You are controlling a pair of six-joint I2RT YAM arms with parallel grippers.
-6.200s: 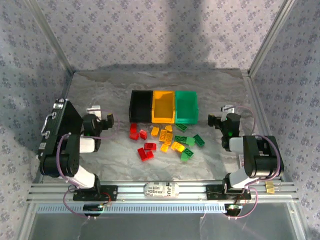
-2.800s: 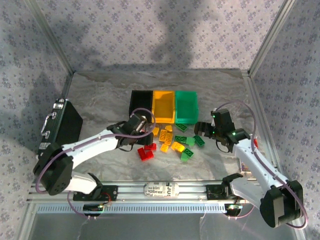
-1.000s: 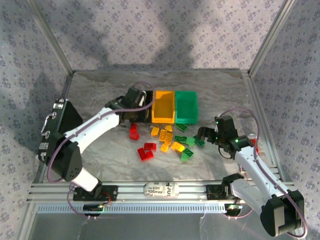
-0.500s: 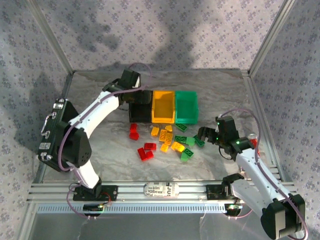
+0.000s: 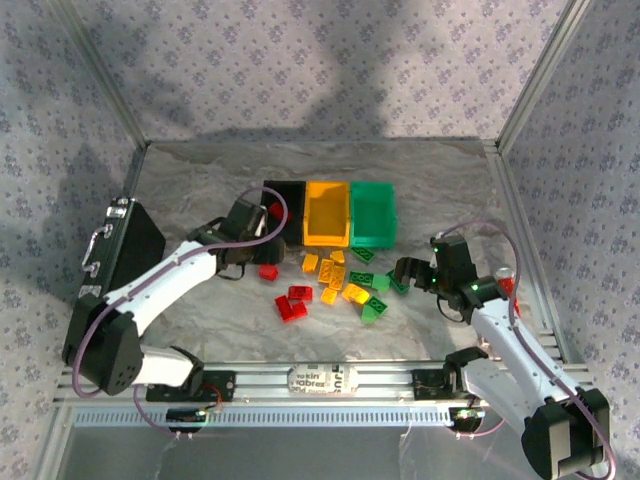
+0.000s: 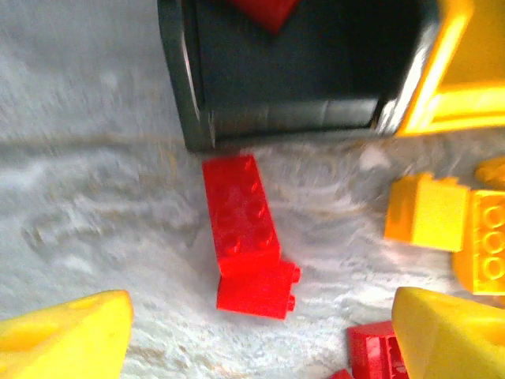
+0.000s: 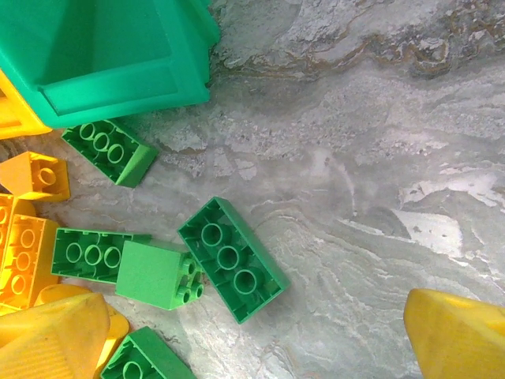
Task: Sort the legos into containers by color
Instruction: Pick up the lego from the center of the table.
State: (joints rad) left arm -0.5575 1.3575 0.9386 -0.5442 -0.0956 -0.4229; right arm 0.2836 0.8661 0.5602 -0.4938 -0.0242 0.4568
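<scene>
Top external view gives me three small glossy plastic bins in a row at the far middle: black (image 5: 296,232), yellow-orange (image 5: 327,184) and green (image 5: 372,185), all box-shaped with open tops. Studded bricks (image 5: 337,272) lie scattered just near of them on a grey, marble-veined sheet (image 5: 200,180). Lilac patterned walls (image 5: 300,60) and aluminium rails (image 5: 320,372) close the cell, and a black case (image 5: 125,250) stands at the left. My left gripper (image 6: 256,332) hangs released over two red bricks (image 6: 241,213) touching end to end just in front of the black bin, which holds one red brick (image 6: 264,9). My right gripper (image 7: 256,339) is spread wide, grasping nothing, above five green bricks (image 7: 231,258) near the green bin
</scene>
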